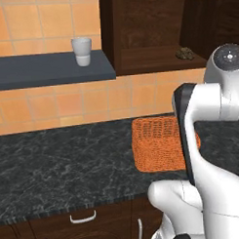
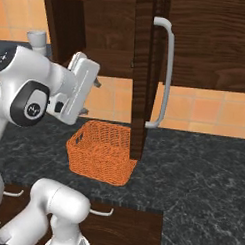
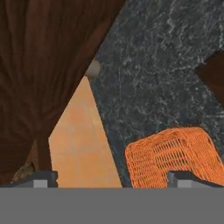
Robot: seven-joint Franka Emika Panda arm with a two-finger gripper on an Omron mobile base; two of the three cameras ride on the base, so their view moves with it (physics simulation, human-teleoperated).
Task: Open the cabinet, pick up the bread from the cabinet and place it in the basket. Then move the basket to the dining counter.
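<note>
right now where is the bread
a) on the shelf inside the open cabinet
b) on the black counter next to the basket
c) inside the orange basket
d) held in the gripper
a: the bread lies on the shelf of the open cabinet, up above the basket, which sits empty on the black counter; the gripper is open with nothing between its tips.
</note>
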